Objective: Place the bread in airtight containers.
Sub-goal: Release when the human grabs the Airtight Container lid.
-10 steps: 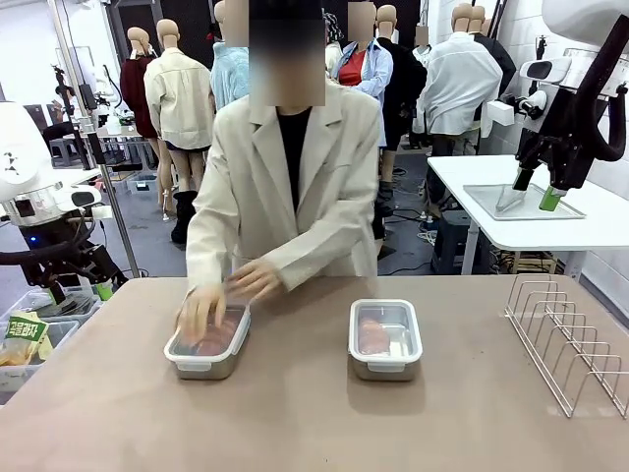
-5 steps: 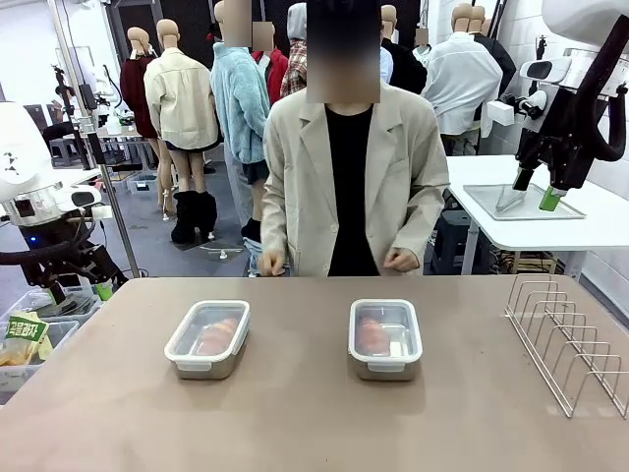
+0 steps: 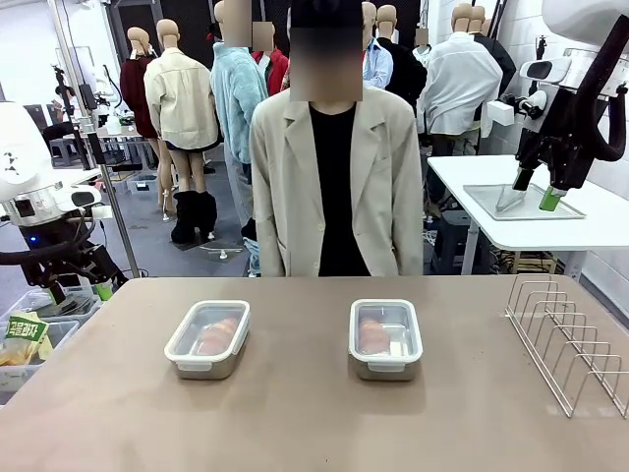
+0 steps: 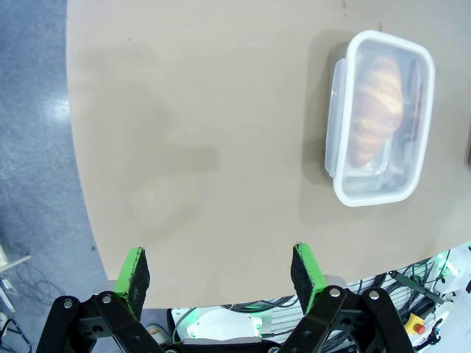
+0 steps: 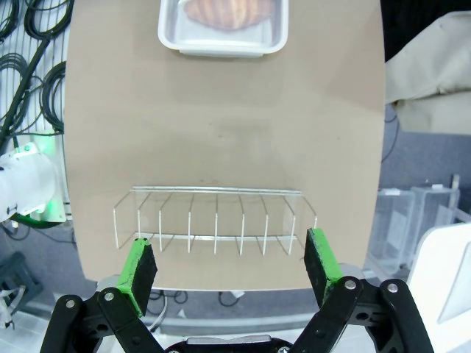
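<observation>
Broad tan table (image 3: 295,413), person in a pale jacket (image 3: 324,187) standing at the far edge, hands out of sight below it. Bent-wire rack (image 3: 570,344) on my right side, well apart from the work.

Two small clear plastic boxes with clear clip-on lids: one left of centre (image 3: 208,339), one right of centre (image 3: 384,338), apart from each other. Each has a golden-brown ridged croissant inside, lids seated: left croissant (image 4: 374,110), right croissant (image 5: 229,10).

My left gripper (image 4: 221,271) hangs off the near edge, fingers spread, holding nothing. My right gripper (image 5: 229,266) hangs high above the rack, fingers spread, empty.

Judgement: task looks done. If checking clips, press each lid flat and even, without skidding the box.
</observation>
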Robot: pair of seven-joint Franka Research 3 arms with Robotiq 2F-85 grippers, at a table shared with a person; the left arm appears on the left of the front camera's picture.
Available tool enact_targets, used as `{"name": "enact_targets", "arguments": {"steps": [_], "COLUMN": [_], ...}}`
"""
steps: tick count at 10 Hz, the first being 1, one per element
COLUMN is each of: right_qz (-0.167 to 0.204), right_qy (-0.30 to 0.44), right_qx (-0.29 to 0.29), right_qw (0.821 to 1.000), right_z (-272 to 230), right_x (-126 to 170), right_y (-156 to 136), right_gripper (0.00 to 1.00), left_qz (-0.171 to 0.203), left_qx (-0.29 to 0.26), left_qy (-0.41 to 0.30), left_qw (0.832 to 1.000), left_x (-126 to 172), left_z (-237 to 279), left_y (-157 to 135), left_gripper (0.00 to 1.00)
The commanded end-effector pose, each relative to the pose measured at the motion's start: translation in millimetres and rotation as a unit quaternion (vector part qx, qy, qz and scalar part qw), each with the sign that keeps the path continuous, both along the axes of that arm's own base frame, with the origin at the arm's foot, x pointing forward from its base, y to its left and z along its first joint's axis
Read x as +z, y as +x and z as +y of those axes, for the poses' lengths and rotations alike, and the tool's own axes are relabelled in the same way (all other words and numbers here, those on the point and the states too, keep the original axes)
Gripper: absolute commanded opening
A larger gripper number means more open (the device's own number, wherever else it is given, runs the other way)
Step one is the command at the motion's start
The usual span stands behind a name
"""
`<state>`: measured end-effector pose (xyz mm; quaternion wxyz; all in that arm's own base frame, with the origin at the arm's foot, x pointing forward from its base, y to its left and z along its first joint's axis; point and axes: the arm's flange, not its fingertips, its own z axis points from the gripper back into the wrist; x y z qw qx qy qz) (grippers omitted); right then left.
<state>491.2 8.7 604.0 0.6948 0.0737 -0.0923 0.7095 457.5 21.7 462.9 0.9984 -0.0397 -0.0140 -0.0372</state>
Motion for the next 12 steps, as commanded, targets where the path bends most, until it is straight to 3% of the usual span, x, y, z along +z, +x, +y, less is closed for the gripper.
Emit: {"name": "enact_targets", "arguments": {"steps": [1,12], "right_qz": [0.004,0.004], "right_qy": [-0.004,-0.004], "right_qx": [0.000,0.000], "right_qw": [1.000,1.000], "right_z": [-1.5,-1.5], "right_x": [1.7,1.7], "right_y": [-1.6,-1.6], "right_gripper": [1.00,1.00], "left_qz": [0.000,0.000], "left_qx": [0.000,0.000], "left_qy": [0.004,0.004], "left_qw": [1.000,1.000], "left_x": [1.9,1.9], "left_z": [0.4,0.4], "left_y": [0.5,0.5], "left_gripper": [1.00,1.00]}}
